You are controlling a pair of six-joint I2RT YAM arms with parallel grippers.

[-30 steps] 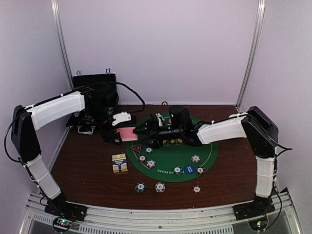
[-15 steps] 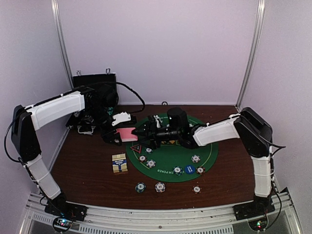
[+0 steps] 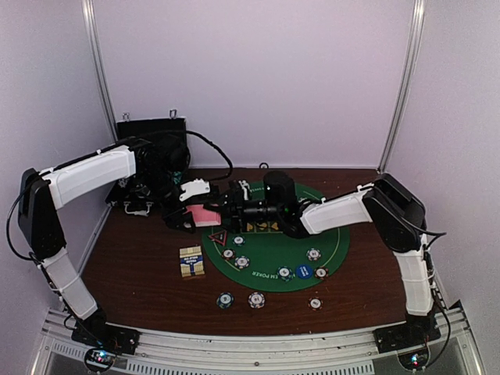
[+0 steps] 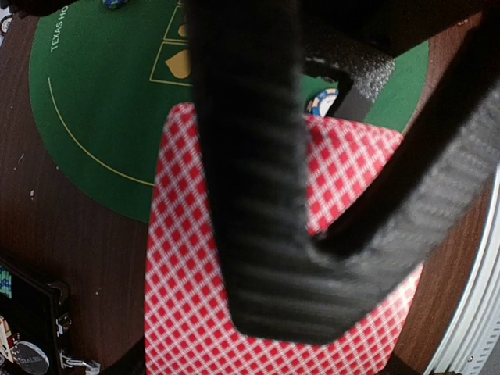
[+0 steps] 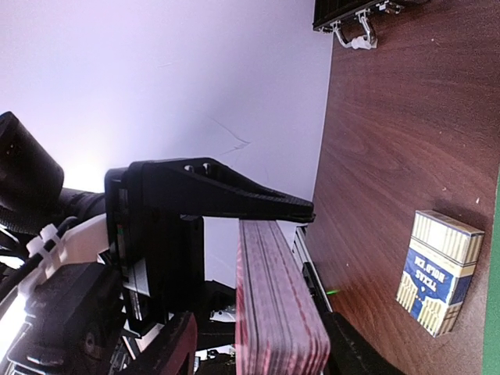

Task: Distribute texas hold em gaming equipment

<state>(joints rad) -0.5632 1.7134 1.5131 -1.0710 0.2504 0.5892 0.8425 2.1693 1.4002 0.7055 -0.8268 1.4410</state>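
Reaching left across the green felt mat (image 3: 336, 238), the right tool (image 3: 228, 205) has neared the deck of playing cards (image 3: 205, 215), its jaws apart astride the deck's edge. The left tool (image 3: 187, 219) clamps the deck above the table (image 3: 133, 266). These cards look thin, glossy, checker-backed, slippery and bendable. Pinch one by a free corner.

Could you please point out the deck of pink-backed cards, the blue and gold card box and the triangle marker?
deck of cards (image 4: 187, 258), left wrist view, on its checked back.
card box (image 5: 438, 271), right wrist view, on its printed face.
triangle marker (image 3: 217, 237), top external view, on its centre.
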